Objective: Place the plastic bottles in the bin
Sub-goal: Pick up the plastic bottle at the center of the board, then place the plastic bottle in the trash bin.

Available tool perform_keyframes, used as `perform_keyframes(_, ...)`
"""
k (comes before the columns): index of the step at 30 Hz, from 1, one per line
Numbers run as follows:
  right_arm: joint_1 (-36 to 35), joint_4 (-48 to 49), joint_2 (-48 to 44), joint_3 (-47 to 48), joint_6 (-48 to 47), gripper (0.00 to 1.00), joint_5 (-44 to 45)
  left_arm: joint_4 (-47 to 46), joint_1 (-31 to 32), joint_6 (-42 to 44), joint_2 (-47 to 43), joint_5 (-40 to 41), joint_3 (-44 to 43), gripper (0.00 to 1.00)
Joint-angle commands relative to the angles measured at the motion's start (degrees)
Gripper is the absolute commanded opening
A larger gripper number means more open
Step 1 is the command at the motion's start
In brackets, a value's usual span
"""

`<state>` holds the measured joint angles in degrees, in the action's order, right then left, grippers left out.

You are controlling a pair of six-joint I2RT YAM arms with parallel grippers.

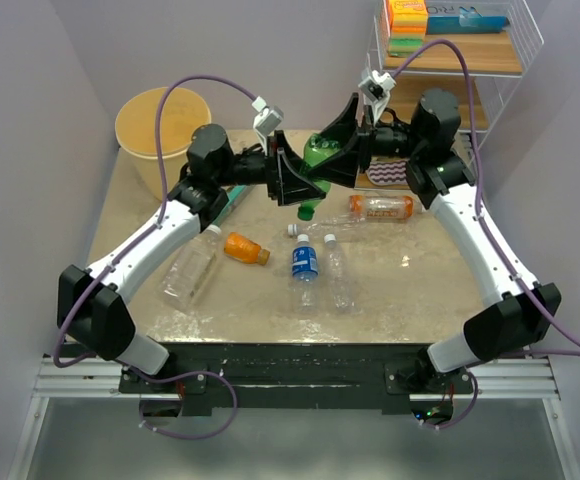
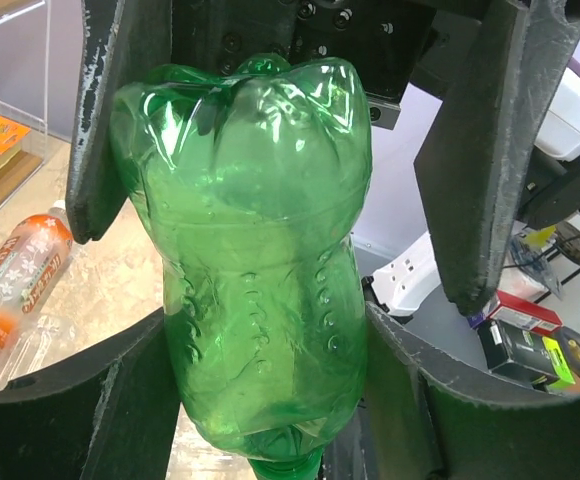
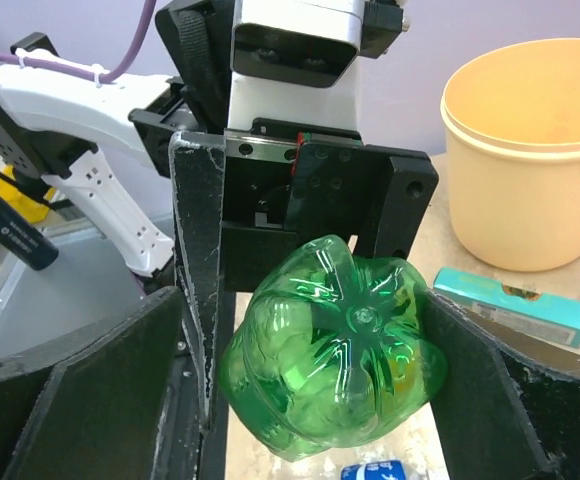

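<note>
No bottle is showing inside the bin [image 1: 155,118] at the far left corner, so the job is looking barely begun. Six plastic bottles are lying on the worktop [image 1: 420,285], all waiting to be collected. From the left they are a large clear bottle [image 1: 192,268], a small orange bottle [image 1: 247,248], a blue-labelled bottle [image 1: 304,262], a clear bottle on its side [image 1: 322,230], a slim clear bottle [image 1: 338,278] and an orange-labelled bottle [image 1: 380,207]. A seventh, the green bottle [image 2: 260,250], is hanging in mid-air over the middle of the worktop, well apart from the bin and between the two arms. The left arm [image 1: 160,235] is stretching from its base toward the centre with its wrist turned sideways. The left fingers [image 2: 90,410] are pressing on both sides of the green bottle toward its neck end. The right arm [image 1: 470,230] is reaching in from the opposite side, facing the bottle's base. The right fingers [image 3: 80,390] are standing wide, one seemingly brushing the plastic and the other clear of it. By this showing, the left arm, the nearer to the bin, is the one carrying the bottle.
</note>
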<state>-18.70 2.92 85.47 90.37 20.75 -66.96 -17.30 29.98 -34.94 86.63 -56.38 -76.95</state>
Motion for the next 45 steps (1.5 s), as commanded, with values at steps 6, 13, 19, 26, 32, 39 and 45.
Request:
perform_keyframes(6, 0.1, -8.2, -3.4, 2.7, -7.4, 0.99, 2.4, -0.1, -1.3, 1.6, -4.2, 1.4, 1.1, 0.00)
perform_keyframes(13, 1.0, -12.0, -4.2, 3.2, -10.8, 0.99, 4.9, 0.3, -3.4, 1.5, -5.9, 1.2, 2.2, 0.00)
perform_keyframes(19, 2.9, -15.3, -4.4, 3.5, -13.1, 0.99, 6.1, 1.5, -6.9, 1.3, -7.3, 1.2, 2.0, 0.00)
perform_keyframes(26, 5.0, -21.5, -5.3, 3.7, -18.6, 0.99, 9.0, 4.7, -12.8, 1.6, -7.8, 1.0, -0.5, 0.00)
perform_keyframes(32, 7.6, -27.6, -6.1, 3.4, -23.4, 0.99, 12.8, 11.8, -18.1, 6.2, -8.1, 3.9, -4.1, 0.00)
perform_keyframes(39, 8.8, -36.4, -7.1, 3.2, -30.1, 0.99, 20.8, 17.2, -26.3, 10.0, -7.8, 8.6, -8.3, 0.00)
perform_keyframes(45, 9.2, -41.0, -7.7, 1.9, -33.8, 0.99, 27.0, 21.4, -32.8, 12.5, -5.4, 12.2, -12.6, 0.00)
